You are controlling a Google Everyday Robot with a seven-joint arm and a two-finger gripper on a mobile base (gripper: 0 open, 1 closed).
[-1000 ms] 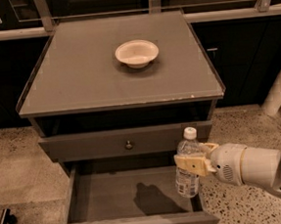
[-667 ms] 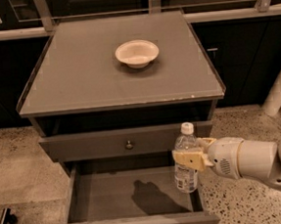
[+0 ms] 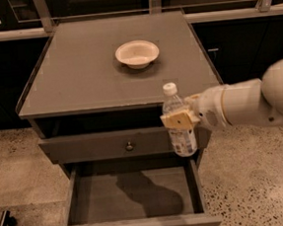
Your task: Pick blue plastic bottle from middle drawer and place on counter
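Observation:
My gripper comes in from the right and is shut on the blue plastic bottle, a clear bottle with a white cap and pale label. I hold it upright in the air, above the right side of the open middle drawer. The bottle's cap reaches just above the front edge of the counter, in front of its right part. The drawer's grey floor is bare, with my arm's shadow on it.
A white bowl sits on the counter, back of centre. The upper grey drawer front with a round knob is closed. A speckled floor surrounds the cabinet. A rail runs along the dark wall behind.
The bottle has risen in my grip, from low beside the drawer's right wall to level with the counter's front edge.

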